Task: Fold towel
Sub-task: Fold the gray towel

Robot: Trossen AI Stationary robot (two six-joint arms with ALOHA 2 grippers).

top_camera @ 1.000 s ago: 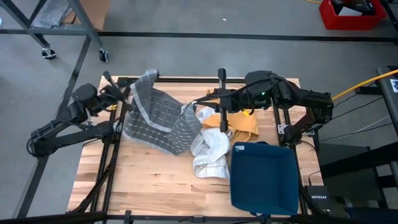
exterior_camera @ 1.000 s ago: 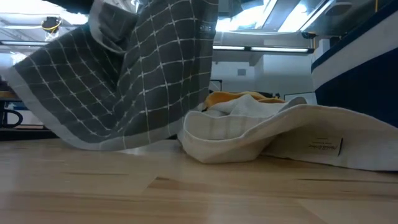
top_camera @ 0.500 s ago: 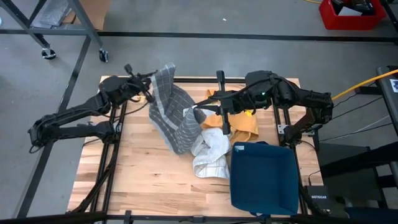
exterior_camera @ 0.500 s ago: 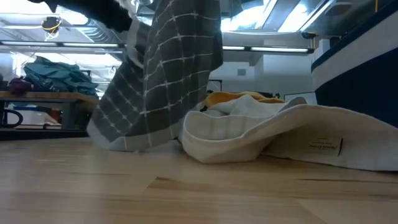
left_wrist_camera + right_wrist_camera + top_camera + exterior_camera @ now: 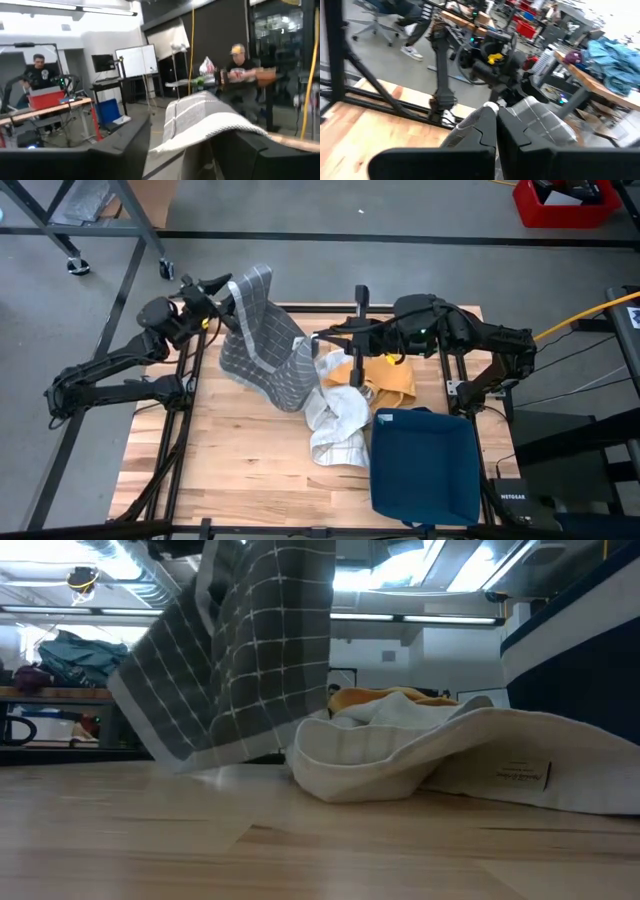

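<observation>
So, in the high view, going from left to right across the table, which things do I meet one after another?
Left gripper → grey checked towel → white cloth → yellow cloth → dark blue bin, toward the table's near right corner.

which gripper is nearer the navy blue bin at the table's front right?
Right. The right gripper sits mid-table, just behind and left of the navy blue bin, shut on the grey checked towel. The left gripper is at the far back-left edge.
</observation>
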